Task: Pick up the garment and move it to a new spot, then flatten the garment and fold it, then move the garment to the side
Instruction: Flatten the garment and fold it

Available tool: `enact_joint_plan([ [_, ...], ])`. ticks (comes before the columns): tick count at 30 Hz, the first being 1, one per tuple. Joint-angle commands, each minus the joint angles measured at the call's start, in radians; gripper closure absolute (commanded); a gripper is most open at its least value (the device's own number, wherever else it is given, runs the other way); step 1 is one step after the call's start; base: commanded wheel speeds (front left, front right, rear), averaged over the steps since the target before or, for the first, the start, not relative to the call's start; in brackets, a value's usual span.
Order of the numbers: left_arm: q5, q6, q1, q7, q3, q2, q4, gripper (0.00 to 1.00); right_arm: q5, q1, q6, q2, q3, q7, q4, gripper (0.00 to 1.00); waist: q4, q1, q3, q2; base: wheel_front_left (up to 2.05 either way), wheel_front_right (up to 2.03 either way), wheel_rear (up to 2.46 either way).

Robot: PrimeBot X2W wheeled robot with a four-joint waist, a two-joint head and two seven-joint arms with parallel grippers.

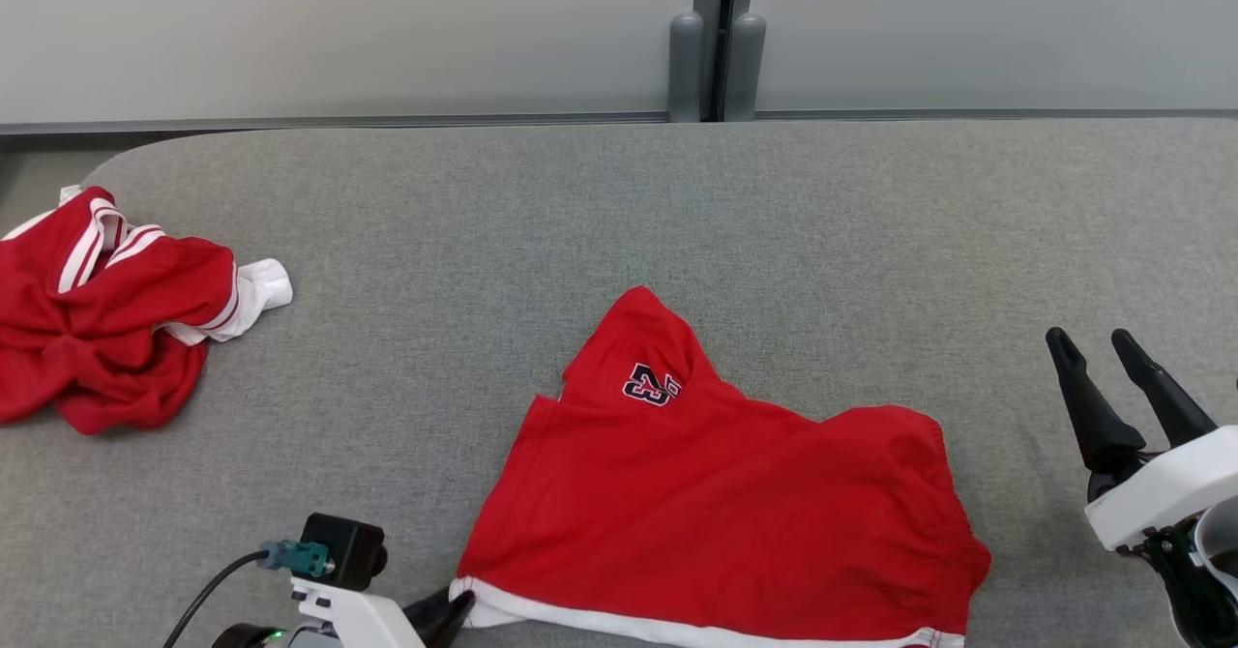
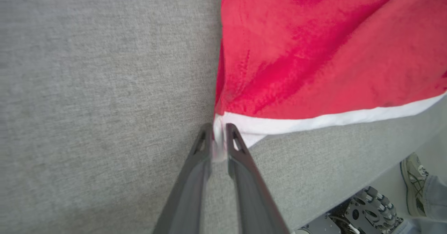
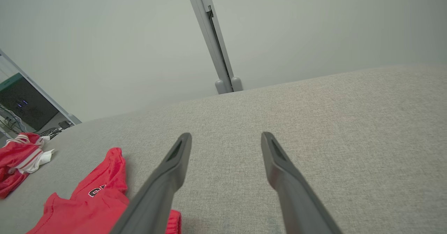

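One pair of red shorts [image 1: 716, 503] lies on the grey table [image 1: 619, 213], at the near side and a bit right of centre. It is mostly flat w/ soft wrinkles. A white band runs along the near hem, and the right edge looks gathered. One part sticks up toward the far side w/ a dark "23" on it. The near hem comes close to the table's front edge.

Left gripper [image 1: 462, 607] is at the near-left corner of the shorts. In left wrist view its fingers [image 2: 241, 150] are almost together around the white hem corner, and it is opening to let go of the shorts. The cloth betw. the tips looks blurred. Right gripper [image 1: 1089, 337] is at the right side, well apart from the shorts. Its jaws are spread wide and empty, w/ the tips over the table.

Other things: a 2nd garment [image 1: 106, 329], red w/ white stripes, lies crumpled at the far-left end of the table, well apart from the shorts. A grey post [image 1: 716, 48] stands behind the table at the pale wall. In left wrist view a person's shoe [image 2: 413, 181] is on the floor past the table edge, near the robot base [image 2: 363, 209].
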Motion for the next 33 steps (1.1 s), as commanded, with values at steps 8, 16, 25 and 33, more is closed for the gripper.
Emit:
enact_joint_plan([
  [8,0.067,0.052,0.023,-0.168,0.087,0.034,-0.1,0.0,-0.017,0.018,0.002,0.017,0.016,-0.066,0.002,0.0,0.004,0.0,-0.043,0.0,0.0,0.0,0.0],
  [16,0.167,0.153,0.033,-0.378,0.181,0.028,-0.179,0.0,-0.05,0.029,0.002,0.039,0.049,-0.159,-0.021,0.0,0.003,0.0,-0.102,0.0,0.0,0.0,0.0],
  [25,0.199,0.187,0.06,-0.631,0.235,-0.034,-0.106,0.0,-0.074,0.054,0.002,0.067,0.07,-0.229,-0.014,0.0,-0.011,0.0,-0.14,0.0,0.0,0.0,0.0],
  [33,0.246,0.146,0.076,-0.752,0.246,-0.089,0.027,0.0,-0.145,0.092,0.002,0.074,0.081,-0.286,0.057,0.0,-0.022,0.0,-0.151,0.0,0.0,0.0,0.0],
])
